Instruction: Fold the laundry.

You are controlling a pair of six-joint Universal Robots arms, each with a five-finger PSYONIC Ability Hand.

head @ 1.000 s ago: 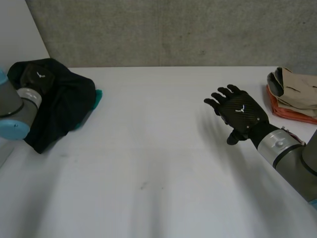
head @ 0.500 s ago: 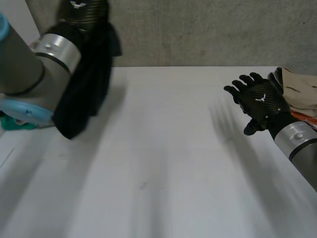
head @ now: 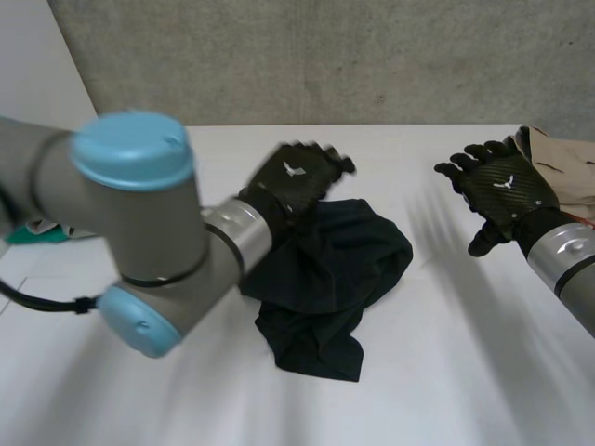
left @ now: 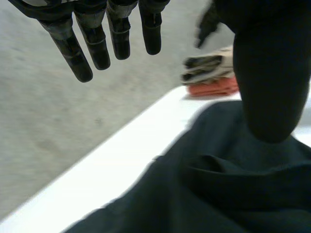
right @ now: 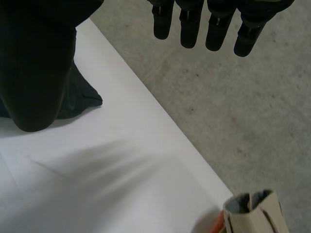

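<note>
A black garment (head: 335, 279) lies crumpled in a heap on the middle of the white table (head: 437, 390). My left hand (head: 296, 179) hovers over the heap's far left edge, open with straight fingers (left: 97, 36); the cloth (left: 209, 194) lies below its palm, not gripped. My right hand (head: 507, 193) is raised to the right of the heap, open and empty, its fingers (right: 189, 24) spread. From the right wrist, an edge of the black garment (right: 83, 97) shows beside the thumb.
A stack of folded beige and orange clothes (head: 558, 177) sits at the table's far right edge, just behind my right hand, and appears again (left: 210, 77) (right: 255, 213). A teal item (head: 37, 232) lies at the far left. A grey wall bounds the table's back.
My left arm lifted the black garment from the far left, swung it to the table's middle and let it go there, fingers opening. My right hand drew back to the right.
</note>
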